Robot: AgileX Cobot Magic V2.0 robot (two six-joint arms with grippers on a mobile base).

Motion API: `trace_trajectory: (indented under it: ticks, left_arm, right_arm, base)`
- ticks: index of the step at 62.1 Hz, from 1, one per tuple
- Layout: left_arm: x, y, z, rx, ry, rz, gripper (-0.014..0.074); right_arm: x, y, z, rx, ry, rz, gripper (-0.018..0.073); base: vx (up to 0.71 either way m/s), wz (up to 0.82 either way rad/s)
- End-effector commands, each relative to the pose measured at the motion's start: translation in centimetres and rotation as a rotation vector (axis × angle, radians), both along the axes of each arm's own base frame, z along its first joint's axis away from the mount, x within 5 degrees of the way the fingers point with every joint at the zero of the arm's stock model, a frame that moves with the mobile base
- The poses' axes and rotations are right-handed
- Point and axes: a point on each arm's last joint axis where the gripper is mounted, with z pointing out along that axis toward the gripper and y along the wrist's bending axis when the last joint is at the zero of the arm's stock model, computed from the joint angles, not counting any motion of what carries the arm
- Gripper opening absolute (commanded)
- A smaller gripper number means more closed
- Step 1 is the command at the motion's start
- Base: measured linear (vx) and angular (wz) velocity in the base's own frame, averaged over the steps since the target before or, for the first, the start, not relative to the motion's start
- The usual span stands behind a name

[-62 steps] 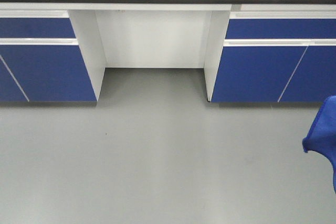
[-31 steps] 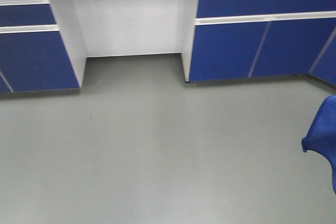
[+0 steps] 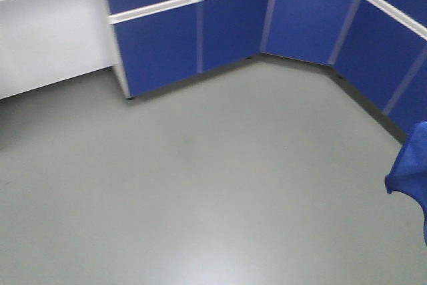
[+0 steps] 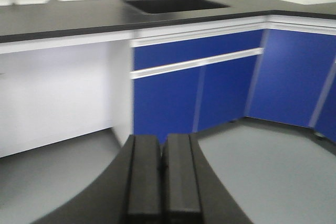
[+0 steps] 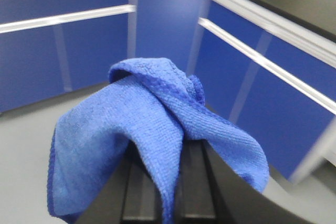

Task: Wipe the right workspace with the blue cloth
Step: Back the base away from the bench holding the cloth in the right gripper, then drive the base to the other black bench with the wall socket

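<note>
On the left, above grey floor (image 4: 273,171), holds the left claw (image 4: 163,145) pressed together and empty, facing blue cabinets (image 4: 173,103) below a black surface (image 4: 79,19) with a sink (image 4: 173,4). Farther right, pinches the blue cloth (image 5: 152,114) in the right claw (image 5: 168,171), folds draped over its fingers (image 5: 139,192), aloft before corner cabinets.

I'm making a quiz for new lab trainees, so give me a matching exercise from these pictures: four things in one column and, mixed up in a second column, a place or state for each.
Column one
1. royal-blue wrinkled fabric cloth
2. left tool
3. black recessed sink
4. grey smooth floor

Column two
A. set into the black countertop
B. draped over the right tool
C. shut, holding nothing
D. lying in front of the blue cabinet doors

Pairs: 1-B, 2-C, 3-A, 4-D
</note>
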Motion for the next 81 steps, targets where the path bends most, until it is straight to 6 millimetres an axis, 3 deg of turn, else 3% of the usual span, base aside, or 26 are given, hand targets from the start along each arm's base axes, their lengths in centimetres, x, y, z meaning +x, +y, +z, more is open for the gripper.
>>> trace_trajectory:
  ticks: [1,42,81]
  left_arm:
    - [0.06,-0.08,-0.24,-0.008,-0.065,-0.006,-0.0006]
    - [0.06,-0.08,-0.24,-0.008,-0.065,-0.006,-0.0006]
    - [0.06,-0.08,-0.24,-0.008,-0.065,-0.006,-0.0006]
  right_arm:
    - [0.2,-0.01,1.57,-0.023,-0.097,0.005,-0.0004]
    - [0.19,-0.01,1.58,-0.023,-0.098,0.005,-0.0004]
    - [0.19,-0.01,1.58,-0.023,-0.098,0.005,-0.0004]
  base:
    - [-0.12,-0.87]
    - [-0.06,-0.82]
    - [0.11,-0.49]
